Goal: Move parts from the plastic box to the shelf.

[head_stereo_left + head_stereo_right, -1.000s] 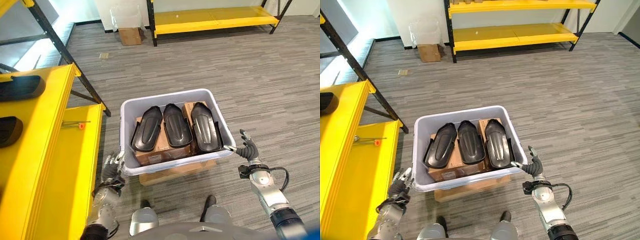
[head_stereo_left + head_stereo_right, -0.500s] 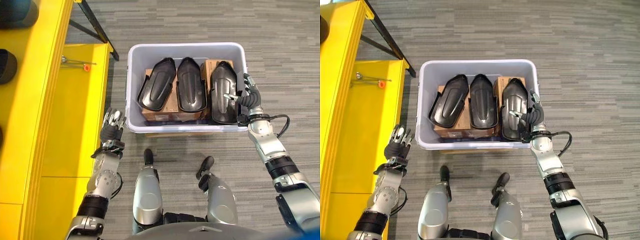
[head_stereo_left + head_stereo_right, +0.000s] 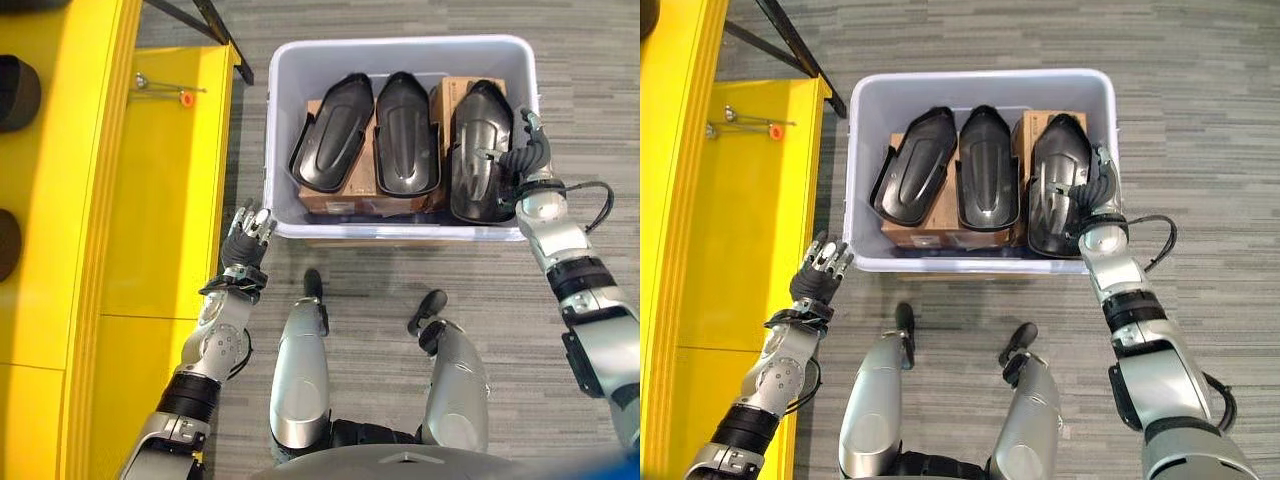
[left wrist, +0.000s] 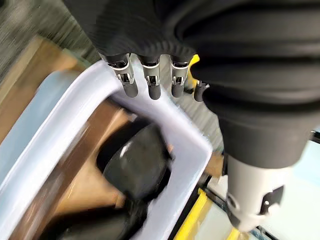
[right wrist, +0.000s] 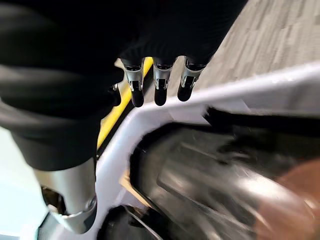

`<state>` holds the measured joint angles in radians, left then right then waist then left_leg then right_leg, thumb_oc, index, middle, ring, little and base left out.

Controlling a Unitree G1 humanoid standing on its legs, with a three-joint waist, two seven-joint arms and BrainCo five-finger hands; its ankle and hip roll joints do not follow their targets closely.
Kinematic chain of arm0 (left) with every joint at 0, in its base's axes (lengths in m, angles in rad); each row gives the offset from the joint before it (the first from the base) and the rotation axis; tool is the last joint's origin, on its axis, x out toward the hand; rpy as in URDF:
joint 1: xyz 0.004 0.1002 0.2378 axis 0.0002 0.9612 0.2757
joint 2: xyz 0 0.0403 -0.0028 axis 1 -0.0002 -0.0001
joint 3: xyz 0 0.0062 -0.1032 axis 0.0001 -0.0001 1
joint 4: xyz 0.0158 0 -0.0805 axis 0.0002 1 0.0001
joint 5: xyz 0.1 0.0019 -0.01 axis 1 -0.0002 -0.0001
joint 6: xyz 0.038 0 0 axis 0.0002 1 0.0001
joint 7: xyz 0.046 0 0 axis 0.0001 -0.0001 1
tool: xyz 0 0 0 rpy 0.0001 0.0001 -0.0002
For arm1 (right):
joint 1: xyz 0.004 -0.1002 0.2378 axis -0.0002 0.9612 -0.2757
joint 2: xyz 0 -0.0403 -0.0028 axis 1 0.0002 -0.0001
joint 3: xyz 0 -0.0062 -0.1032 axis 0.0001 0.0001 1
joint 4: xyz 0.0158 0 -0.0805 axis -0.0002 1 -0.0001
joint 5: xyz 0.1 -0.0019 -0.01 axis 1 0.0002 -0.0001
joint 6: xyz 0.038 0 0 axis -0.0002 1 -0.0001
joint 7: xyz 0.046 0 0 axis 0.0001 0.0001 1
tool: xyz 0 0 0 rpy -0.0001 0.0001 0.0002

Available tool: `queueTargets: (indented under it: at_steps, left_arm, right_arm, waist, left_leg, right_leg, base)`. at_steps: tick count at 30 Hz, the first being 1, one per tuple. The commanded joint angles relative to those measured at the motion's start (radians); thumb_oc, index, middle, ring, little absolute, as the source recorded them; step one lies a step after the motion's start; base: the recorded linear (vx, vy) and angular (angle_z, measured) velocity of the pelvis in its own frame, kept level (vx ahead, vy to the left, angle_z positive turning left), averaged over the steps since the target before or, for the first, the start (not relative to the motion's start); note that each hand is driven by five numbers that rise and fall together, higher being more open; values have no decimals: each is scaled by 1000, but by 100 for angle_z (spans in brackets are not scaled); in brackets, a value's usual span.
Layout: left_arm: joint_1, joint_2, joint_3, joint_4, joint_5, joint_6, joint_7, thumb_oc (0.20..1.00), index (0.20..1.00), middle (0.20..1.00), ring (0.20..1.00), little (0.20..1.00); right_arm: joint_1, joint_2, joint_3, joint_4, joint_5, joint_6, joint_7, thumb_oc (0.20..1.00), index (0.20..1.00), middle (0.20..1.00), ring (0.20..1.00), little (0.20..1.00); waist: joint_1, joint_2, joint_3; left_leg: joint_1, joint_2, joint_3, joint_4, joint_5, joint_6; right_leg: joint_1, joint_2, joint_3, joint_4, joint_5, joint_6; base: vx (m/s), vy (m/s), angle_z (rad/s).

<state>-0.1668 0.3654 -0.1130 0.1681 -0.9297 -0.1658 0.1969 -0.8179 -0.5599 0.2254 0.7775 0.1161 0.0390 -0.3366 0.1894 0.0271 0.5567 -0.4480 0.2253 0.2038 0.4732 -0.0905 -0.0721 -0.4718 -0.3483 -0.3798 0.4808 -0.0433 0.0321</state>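
A pale grey plastic box point(image 3: 400, 46) stands on a cardboard box in front of me. Three black moulded parts lie side by side in it on cardboard boxes point(image 3: 330, 198): left part point(image 3: 332, 132), middle part point(image 3: 406, 135), right part point(image 3: 480, 150). My right hand point(image 3: 530, 165) is at the box's right edge, its fingers point(image 5: 159, 86) relaxed against the right part's outer edge and holding nothing. My left hand point(image 3: 243, 255) is open just outside the box's near left corner, its fingers point(image 4: 150, 85) pointing at the rim point(image 4: 165, 125). The yellow shelf point(image 3: 150, 220) runs along my left.
Two black parts point(image 3: 15, 92) point(image 3: 6, 245) rest on the shelf's upper level. A small orange-tipped tool point(image 3: 170, 96) lies on the lower shelf board. A dark shelf leg point(image 3: 225, 35) stands by the box's far left corner. Grey carpet point(image 3: 590, 60) surrounds the box.
The camera has tilted down, shifting the whole picture. My right hand has come in over the box's right edge to the right part. My left hand has stayed by the box's near left corner.
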Motion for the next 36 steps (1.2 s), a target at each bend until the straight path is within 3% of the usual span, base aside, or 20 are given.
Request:
queueTargets:
  at_steps: [1, 11, 13, 15, 18, 22, 28, 32, 36]
  left_arm:
    - [27, 25, 27, -95, 111, -98, 100, 1000, 1000, 1000, 1000, 1000]
    - [25, 34, 27, -89, 131, -51, 83, 1000, 1000, 1000, 1000, 1000]
    - [30, 32, 23, -81, 112, -47, 69, 1000, 1000, 1000, 1000, 1000]
    - [33, 29, 18, -77, 101, -58, 58, 1000, 1000, 1000, 1000, 1000]
    - [31, 31, 14, -75, 117, -57, 63, 1000, 1000, 1000, 1000, 1000]
    - [31, 32, 3, -72, 100, -42, 44, 1000, 1000, 1000, 1000, 1000]
    - [52, 34, -6, -80, 110, -34, 77, 1000, 1000, 1000, 1000, 1000]
    - [85, 32, -19, -93, 105, -39, 59, 1000, 1000, 1000, 1000, 1000]
    - [96, 32, -35, -95, 113, -22, 22, 1000, 1000, 1000, 1000, 1000]
  right_arm:
    - [-26, -17, 36, 10, 35, 3, -30, 1000, 1000, 1000, 1000, 1000]
    - [-96, -3, 75, 120, 106, 65, 46, 1000, 1000, 1000, 1000, 1000]
    - [-104, 2, 82, 140, 148, 101, 54, 1000, 1000, 1000, 1000, 1000]
    - [-119, 10, 91, 176, 153, 179, 90, 1000, 1000, 1000, 1000, 1000]
    - [-120, 18, 106, 207, 171, 209, 133, 1000, 1000, 1000, 1000, 1000]
    - [-132, 42, 116, 258, 278, 154, 202, 1000, 1000, 1000, 1000, 1000]
    - [-185, 70, 126, 209, 235, 52, 158, 1000, 1000, 1000, 1000, 1000]
    - [-189, 69, 139, 125, 210, 42, 162, 1000, 1000, 1000, 1000, 1000]
    - [-180, 89, 140, 70, 142, 66, 64, 1000, 1000, 1000, 1000, 1000]
  waist:
    - [26, 25, -37]
    - [39, 53, -37]
    - [43, 58, -37]
    - [49, 63, -37]
    - [54, 67, -37]
    - [67, 76, -37]
    - [81, 84, -37]
    - [82, 85, -37]
    - [77, 91, -37]
  left_leg:
    - [-8, -43, -18, -47, 15, 9]
    - [-104, -56, -25, -3, 4, 23]
    - [-116, -58, -27, -1, 4, 23]
    - [-128, -62, -29, -2, 5, 24]
    - [-138, -65, -30, -4, 8, 25]
    - [-149, -67, -34, -8, 16, 26]
    - [-144, -69, -33, -12, 24, 21]
    - [-134, -63, -27, -17, 31, 18]
    - [-115, -59, -20, -18, 30, 19]
  right_leg:
    - [25, -36, -24, 151, -120, 62]
    - [-86, -55, -6, 231, -136, 51]
    - [-100, -56, -6, 235, -135, 51]
    - [-112, -57, -8, 237, -134, 50]
    - [-123, -58, -10, 241, -133, 50]
    - [-130, -61, -19, 245, -129, 51]
    - [-124, -59, -30, 252, -132, 52]
    - [-116, -58, -33, 252, -131, 52]
    - [-101, -61, -30, 253, -133, 53]
  base:
    - [0, 0, 0]
    - [9, 23, 3]
    - [2, 26, -4]
    - [-13, 19, -3]
    - [0, 0, 0]
    - [0, -12, 3]
    - [0, 0, 0]
    - [11, 3, 3]
    - [21, 25, 1]
